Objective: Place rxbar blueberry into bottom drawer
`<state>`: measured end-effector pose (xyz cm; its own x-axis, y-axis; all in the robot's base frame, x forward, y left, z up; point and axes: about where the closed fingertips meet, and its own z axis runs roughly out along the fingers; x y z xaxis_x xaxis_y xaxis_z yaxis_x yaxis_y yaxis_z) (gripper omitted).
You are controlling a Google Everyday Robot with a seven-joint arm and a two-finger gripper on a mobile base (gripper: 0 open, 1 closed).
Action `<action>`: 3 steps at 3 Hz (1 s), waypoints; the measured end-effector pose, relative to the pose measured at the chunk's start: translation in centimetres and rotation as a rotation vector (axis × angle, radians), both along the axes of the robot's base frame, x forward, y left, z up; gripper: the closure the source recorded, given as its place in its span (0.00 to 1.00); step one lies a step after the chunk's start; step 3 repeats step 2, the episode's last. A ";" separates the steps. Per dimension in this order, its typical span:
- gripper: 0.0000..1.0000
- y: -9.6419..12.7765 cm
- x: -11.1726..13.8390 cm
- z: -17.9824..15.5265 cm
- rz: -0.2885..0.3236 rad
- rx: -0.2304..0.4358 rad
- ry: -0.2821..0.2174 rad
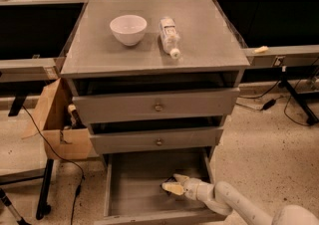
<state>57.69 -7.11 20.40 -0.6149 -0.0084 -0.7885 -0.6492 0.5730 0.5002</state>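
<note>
The bottom drawer (132, 204) of the grey cabinet is pulled open, and its grey floor shows. My gripper (172, 184) reaches into it from the lower right and sits low over the right part of the drawer floor. Its pale fingers (174, 189) are open around the rxbar blueberry (165, 185). Only a small dark sliver of the bar shows at the fingertips.
On the cabinet top stand a white bowl (128, 29) and a clear plastic bottle (169, 36) lying on its side. The two upper drawers (157, 105) with brass knobs are slightly ajar. A cardboard box (55, 124) stands to the cabinet's left, with cables on the floor.
</note>
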 end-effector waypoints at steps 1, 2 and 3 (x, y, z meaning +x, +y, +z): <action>0.00 0.2 0.2 0.5 0.022 -0.007 -0.006; 0.00 0.2 0.2 0.5 0.022 -0.007 -0.006; 0.00 0.2 0.2 0.5 0.022 -0.007 -0.006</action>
